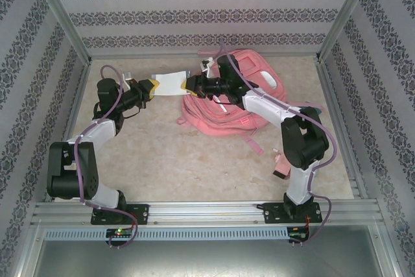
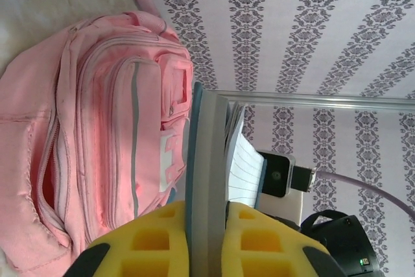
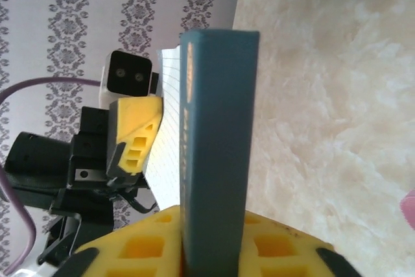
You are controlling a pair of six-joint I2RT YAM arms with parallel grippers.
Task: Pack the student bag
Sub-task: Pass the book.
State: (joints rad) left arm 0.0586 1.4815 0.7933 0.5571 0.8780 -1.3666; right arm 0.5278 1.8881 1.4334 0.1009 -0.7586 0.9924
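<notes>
The student bag (image 1: 267, 81) lies slumped at the far right of the table (image 1: 168, 160), just behind the right arm, and one zip looks parted. Left of it a notebook (image 1: 170, 83) hangs above the table, likely mid-handover or being steadied for insertion. The left gripper (image 1: 153, 87) pinches one edge, jaws narrowed onto it, while the right gripper opens around the opposite edge.

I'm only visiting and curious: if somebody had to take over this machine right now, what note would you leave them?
The left gripper is shut on one end of a thin grey-blue notebook with lined white pages.
The right gripper is opening around its other end, leaving the left one to hold it off the table.
The large pink fabric backpack lies far right on the table, partly under the right arm.
Done: the notebook is picked up.
Left: put it into the backpack.
</notes>
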